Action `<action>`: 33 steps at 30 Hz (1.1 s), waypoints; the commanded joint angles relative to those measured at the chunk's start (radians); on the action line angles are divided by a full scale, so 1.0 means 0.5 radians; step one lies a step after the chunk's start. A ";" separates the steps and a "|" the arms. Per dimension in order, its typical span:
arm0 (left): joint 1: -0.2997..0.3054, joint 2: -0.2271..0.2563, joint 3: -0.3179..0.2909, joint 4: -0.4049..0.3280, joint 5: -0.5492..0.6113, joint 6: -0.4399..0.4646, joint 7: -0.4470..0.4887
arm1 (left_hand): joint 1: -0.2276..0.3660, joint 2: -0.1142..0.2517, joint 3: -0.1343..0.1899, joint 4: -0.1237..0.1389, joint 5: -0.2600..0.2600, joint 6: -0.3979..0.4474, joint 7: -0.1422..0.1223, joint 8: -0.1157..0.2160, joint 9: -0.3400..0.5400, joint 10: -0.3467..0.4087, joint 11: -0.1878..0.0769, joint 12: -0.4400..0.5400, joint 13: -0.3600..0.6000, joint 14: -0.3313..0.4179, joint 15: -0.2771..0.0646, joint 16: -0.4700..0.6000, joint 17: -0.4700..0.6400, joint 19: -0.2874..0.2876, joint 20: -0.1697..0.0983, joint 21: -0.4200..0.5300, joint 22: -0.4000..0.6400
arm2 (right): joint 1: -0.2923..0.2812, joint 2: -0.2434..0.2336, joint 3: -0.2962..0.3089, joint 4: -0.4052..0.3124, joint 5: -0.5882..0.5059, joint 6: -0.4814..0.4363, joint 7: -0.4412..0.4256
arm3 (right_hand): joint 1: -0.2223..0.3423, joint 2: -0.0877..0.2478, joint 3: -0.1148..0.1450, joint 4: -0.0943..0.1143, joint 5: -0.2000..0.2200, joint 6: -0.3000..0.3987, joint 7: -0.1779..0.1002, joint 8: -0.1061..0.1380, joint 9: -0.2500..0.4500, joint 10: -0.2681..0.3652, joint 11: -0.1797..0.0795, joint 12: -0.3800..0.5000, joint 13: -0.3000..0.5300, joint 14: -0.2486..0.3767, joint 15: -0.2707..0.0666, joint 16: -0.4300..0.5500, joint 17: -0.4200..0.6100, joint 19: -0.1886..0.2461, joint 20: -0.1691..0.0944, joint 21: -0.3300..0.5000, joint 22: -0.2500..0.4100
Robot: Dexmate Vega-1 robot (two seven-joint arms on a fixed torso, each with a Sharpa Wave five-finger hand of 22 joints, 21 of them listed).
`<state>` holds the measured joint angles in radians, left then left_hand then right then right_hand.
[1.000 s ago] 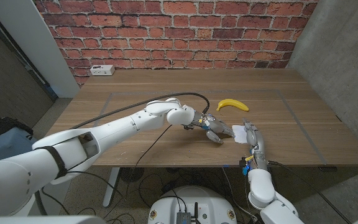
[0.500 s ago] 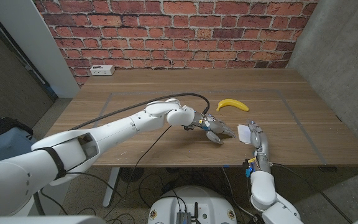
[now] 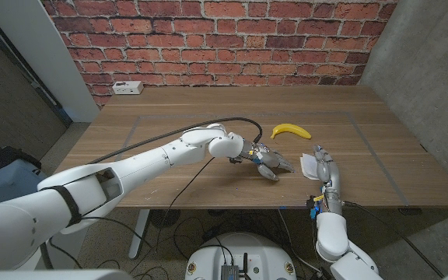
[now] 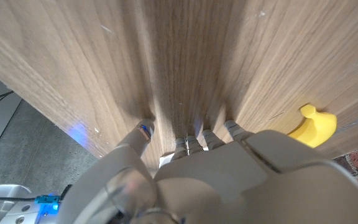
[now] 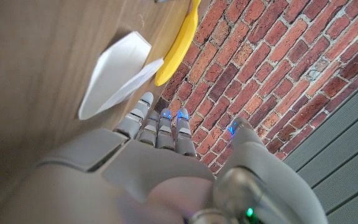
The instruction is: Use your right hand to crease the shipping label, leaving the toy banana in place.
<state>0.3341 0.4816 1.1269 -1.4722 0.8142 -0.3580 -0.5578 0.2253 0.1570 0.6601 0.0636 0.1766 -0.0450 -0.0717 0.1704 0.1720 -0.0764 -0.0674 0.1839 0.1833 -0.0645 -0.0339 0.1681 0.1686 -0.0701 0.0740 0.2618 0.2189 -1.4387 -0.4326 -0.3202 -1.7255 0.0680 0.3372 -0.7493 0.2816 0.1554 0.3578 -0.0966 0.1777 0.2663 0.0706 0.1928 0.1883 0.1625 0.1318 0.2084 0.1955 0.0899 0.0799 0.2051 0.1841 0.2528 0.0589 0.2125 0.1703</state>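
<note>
The white shipping label (image 3: 307, 165) lies on the wooden table (image 3: 169, 124) near its front edge, partly folded with one flap raised, as the right wrist view shows (image 5: 114, 74). My right hand (image 3: 323, 165) stands just right of it with fingers stretched out (image 5: 160, 121), holding nothing. The yellow toy banana (image 3: 291, 131) lies farther back, beyond the label (image 5: 179, 43). My left hand (image 3: 267, 162) reaches across to the label's left, its spread fingertips (image 4: 188, 140) down on the wood. The banana (image 4: 312, 127) is off to its side.
A white power strip (image 3: 127, 88) sits at the table's far left edge by the brick wall. Tape lines mark a rectangle on the tabletop. A black cable runs along my left arm (image 3: 208, 124).
My right hand has shifted right and slightly farther from me, coming off the label, which slid a little right with it. The left hand has stayed put.
</note>
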 commanded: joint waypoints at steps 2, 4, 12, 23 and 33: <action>0.098 0.085 -0.113 -0.152 0.040 0.077 0.213 | -0.038 0.008 -0.013 0.036 -0.015 -0.016 -0.022 0.008 0.011 -0.044 0.013 -0.008 0.009 -0.046 -0.009 0.003 0.012 -0.047 0.012 -0.018 0.016 | 0.005 0.011 0.052 -0.006 -0.217 0.266 0.005 | 0.034 0.002 0.017 -0.013 0.007 0.020 -0.030 0.022 0.010 0.027 -0.020 0.017 0.002 0.053 0.001 0.021 0.002 0.038 0.003 0.013 0.004; 0.124 0.105 -0.144 -0.179 0.037 0.086 0.274 | -0.052 -0.017 -0.027 0.039 -0.017 -0.016 -0.036 0.012 0.012 -0.058 0.007 -0.005 0.009 -0.059 0.000 0.003 0.009 -0.069 0.025 -0.024 0.017 | -0.007 0.016 0.061 -0.025 -0.223 0.255 0.008 | 0.036 0.000 0.017 -0.014 0.006 0.022 -0.029 0.022 0.010 0.029 -0.019 0.017 0.002 0.057 0.005 0.021 0.002 0.037 0.001 0.012 0.004; 0.322 0.182 -0.341 -0.224 -0.038 0.051 0.842 | -0.106 -0.099 -0.088 0.023 -0.010 0.140 -0.051 0.062 0.014 0.060 -0.002 0.058 0.009 0.070 0.007 0.046 0.003 -0.043 0.032 -0.002 0.017 | -0.048 0.025 0.093 -0.082 -0.301 0.218 -0.006 | 0.038 -0.008 0.015 -0.016 0.004 0.037 -0.021 0.025 0.011 0.052 -0.009 0.022 0.002 0.062 0.011 0.018 0.003 0.029 -0.026 0.003 0.005; 0.528 0.179 -0.518 -0.217 -0.227 0.083 1.240 | -0.094 -0.104 -0.089 -0.024 -0.008 0.287 -0.052 0.083 0.015 0.190 -0.011 0.093 0.009 0.175 -0.009 0.052 0.001 0.005 0.043 0.021 0.011 | -0.053 0.030 0.115 -0.097 -0.313 0.221 0.027 | 0.041 -0.014 0.012 -0.019 0.003 0.052 -0.014 0.028 0.011 0.071 0.000 0.025 0.002 0.067 0.013 0.015 0.004 0.021 -0.044 -0.005 0.005; 0.615 0.168 -0.585 -0.234 -0.351 0.128 1.337 | -0.088 -0.110 -0.090 -0.044 -0.009 0.305 -0.059 0.076 0.015 0.230 -0.001 0.099 0.009 0.205 0.012 0.052 0.001 0.013 0.061 0.025 0.007 | -0.032 0.029 0.124 -0.101 -0.323 0.209 0.053 | 0.040 -0.020 0.008 -0.020 0.002 0.057 -0.016 0.027 0.011 0.086 0.011 0.026 0.001 0.071 0.021 0.013 0.005 0.019 -0.047 -0.009 0.005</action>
<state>0.5758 0.5674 0.8895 -1.5790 0.7074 -0.3115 0.0106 0.1754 0.1069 0.6145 0.0482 0.1699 0.0965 -0.1001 0.2074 0.1765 0.0303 -0.0665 0.2268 0.1860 0.0241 -0.0282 0.1890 0.1676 -0.0662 0.0963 0.2707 0.2230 -1.4611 -0.4178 -0.2663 -1.7696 -0.0838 0.4483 -0.7372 0.2968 0.1515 0.3618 -0.1006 0.1777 0.2861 0.0586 0.2000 0.1883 0.1985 0.1360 0.2119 0.1956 0.1161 0.0893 0.2109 0.1841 0.2609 0.0391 0.2090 0.1701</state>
